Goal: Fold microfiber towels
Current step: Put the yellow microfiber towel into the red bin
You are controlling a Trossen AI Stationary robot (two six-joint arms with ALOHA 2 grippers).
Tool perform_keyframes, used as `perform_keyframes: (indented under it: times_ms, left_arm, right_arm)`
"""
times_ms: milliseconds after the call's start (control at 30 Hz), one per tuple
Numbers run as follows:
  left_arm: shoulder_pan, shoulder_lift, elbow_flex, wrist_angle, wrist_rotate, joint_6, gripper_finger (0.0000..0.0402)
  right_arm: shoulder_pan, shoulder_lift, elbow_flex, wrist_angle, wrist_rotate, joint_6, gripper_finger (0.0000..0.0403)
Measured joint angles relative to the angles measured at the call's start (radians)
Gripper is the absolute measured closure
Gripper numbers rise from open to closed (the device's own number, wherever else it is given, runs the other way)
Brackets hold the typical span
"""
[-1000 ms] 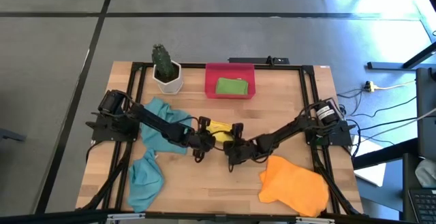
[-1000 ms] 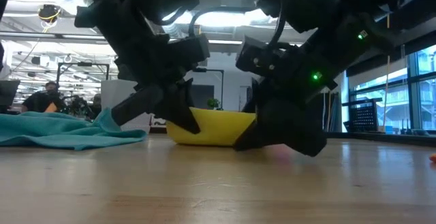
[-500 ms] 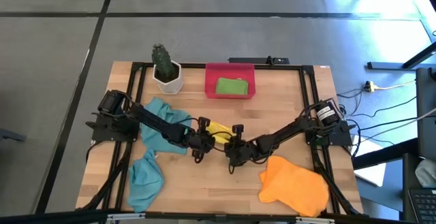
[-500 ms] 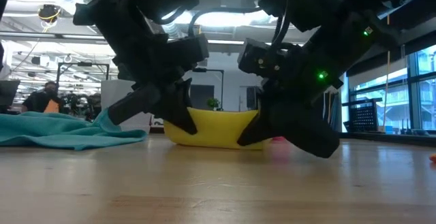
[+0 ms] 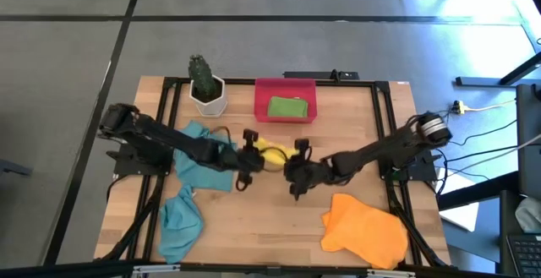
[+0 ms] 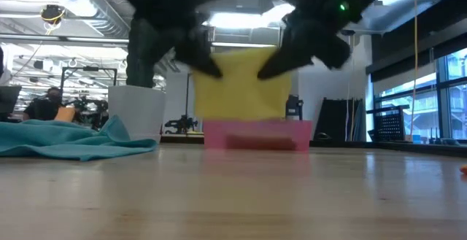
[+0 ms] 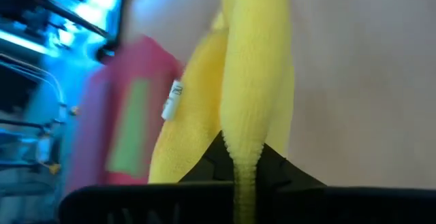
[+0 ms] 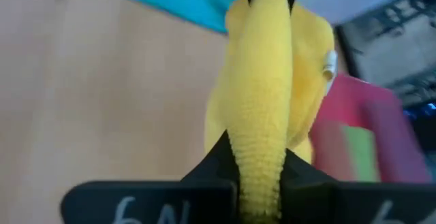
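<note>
Wooden table (image 5: pixel 254 219) with teal towels (image 5: pixel 190 185), orange towel (image 5: pixel 365 230), red tray (image 5: pixel 262 109), potted cactus (image 5: pixel 205 88).

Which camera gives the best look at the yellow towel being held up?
The low view: the yellow towel hangs spread, clear of the table. The high view shows only a small bunch; each wrist view shows a pinched edge.

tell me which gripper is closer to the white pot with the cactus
Left. The left gripper holds the yellow towel just right of the white cactus pot, nearer the table's front. The right gripper pinches the towel's other end, farther right.
</note>
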Motion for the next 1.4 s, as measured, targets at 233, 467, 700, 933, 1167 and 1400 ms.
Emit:
perform_keyframes:
  times_ms: [233,467,700,933,1167,1400]
  left_arm:
    - [0.183,-0.076,0.067,0.015,0.077,0.193,0.0401]
    - [0.386,-0.056,0.088,0.127,0.272,0.344,0.0401]
    - [0.537,0.009,0.088,0.229,0.454,0.408,0.0401]
    - [0.614,0.131,0.089,0.393,0.501,0.470,0.0401]
    - [0.648,0.212,0.089,0.493,0.495,0.521,0.0401]
    - [0.675,0.274,0.088,0.530,0.494,0.563,0.0401]
  right_arm:
    - [-0.176,-0.151,0.002,-0.076,-0.014,-0.097,0.0386]
    - [-0.408,-0.183,0.001,-0.071,-0.161,-0.183,0.0386]
    - [-0.586,-0.172,0.003,-0.053,-0.292,-0.260,0.0386]
    - [-0.688,-0.164,0.000,-0.057,-0.346,-0.290,0.0386]
    - [-0.744,-0.084,0.000,-0.018,-0.346,-0.345,0.0386]
    - [-0.794,0.021,0.001,0.057,-0.353,-0.394,0.0386]
